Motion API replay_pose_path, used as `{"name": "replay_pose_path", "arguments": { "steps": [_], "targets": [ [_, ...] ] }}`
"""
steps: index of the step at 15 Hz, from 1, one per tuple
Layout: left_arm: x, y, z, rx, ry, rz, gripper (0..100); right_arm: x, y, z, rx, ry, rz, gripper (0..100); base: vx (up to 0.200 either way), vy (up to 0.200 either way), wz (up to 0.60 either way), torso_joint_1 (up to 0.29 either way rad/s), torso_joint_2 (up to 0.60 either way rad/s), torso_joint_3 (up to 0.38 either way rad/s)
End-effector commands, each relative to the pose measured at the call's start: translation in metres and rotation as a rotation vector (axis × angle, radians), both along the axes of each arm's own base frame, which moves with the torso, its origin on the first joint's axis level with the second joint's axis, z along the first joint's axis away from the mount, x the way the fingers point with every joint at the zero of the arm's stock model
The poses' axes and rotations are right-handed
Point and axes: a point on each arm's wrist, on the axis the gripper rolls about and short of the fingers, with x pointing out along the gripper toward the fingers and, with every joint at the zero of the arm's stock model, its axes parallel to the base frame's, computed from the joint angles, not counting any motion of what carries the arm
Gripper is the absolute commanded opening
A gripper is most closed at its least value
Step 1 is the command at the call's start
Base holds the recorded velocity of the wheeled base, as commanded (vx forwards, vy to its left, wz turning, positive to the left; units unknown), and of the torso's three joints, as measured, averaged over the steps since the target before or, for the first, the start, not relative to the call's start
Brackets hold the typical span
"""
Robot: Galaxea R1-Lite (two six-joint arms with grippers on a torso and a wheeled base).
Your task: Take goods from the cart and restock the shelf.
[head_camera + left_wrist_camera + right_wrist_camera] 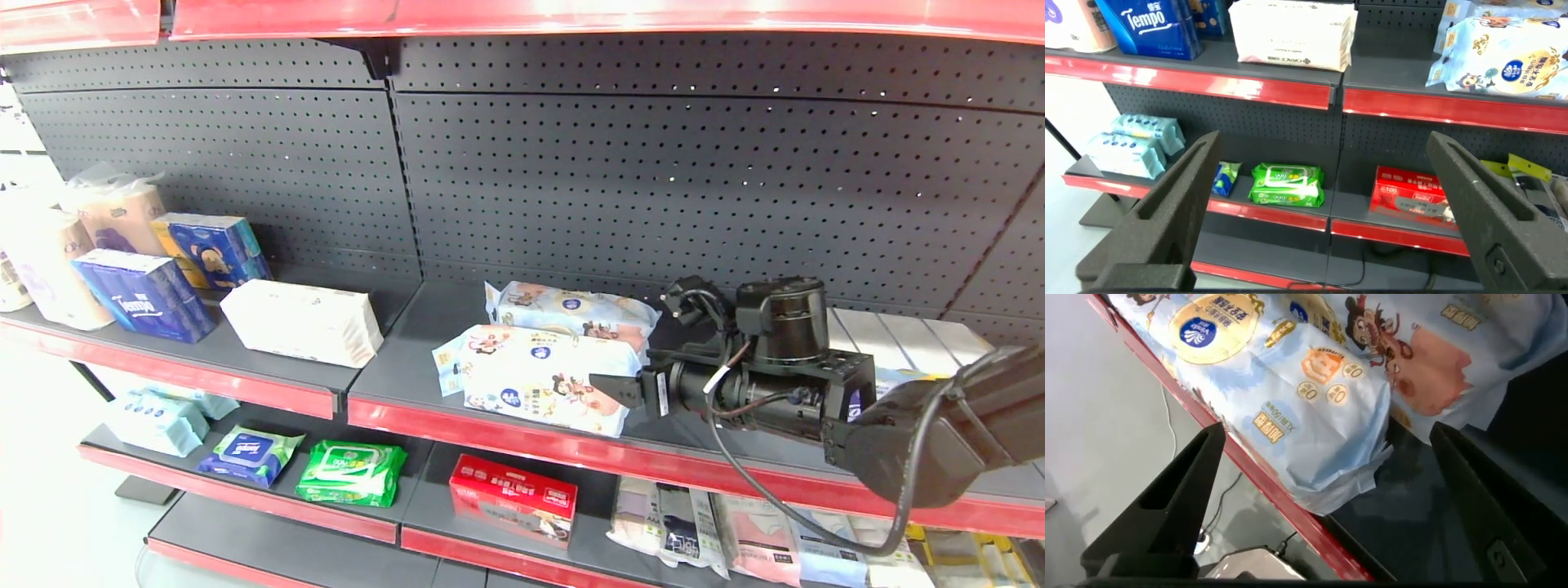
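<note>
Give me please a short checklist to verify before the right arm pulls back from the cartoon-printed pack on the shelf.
1. Right gripper open, holding nothing: ok.
2. Right gripper's fingers free of the front pack: cannot tell; in the head view one finger overlaps the pack's end.
3. Front pack fully supported: cannot tell; it lies right at the red front edge and may overhang it.
4. Rear pack lying flat on the shelf behind the front one: ok.
5. Left gripper open and empty, ready for the next item: ok.
</note>
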Motion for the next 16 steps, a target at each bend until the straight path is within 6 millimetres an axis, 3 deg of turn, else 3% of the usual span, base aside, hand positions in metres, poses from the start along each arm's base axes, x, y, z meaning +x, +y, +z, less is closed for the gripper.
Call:
{"name": "replay_pose_path", "arguments": {
  "steps": [1, 5, 16],
  "targets": [
    [0.0, 0.0, 0.0, 0.0, 0.001, 0.0, 100, -0.002, 0.001, -0.002, -0.003, 0.005, 0.007, 100, 0.0, 0.0, 0.0, 0.0, 0.0, 0.0],
    [0.0, 0.0, 0.0, 0.0, 0.001, 0.0, 100, -0.005, 0.002, -0.008, 0.017, 0.018, 0.004, 100, 0.0, 0.0, 0.0, 0.0, 0.0, 0.0],
    [0.0, 0.0, 0.0, 0.0, 0.001, -0.001, 100, 0.008, 0.006, -0.02, 0.041, 0.02, -0.02, 100, 0.0, 0.0, 0.0, 0.0, 0.0, 0.0]
  ]
}}
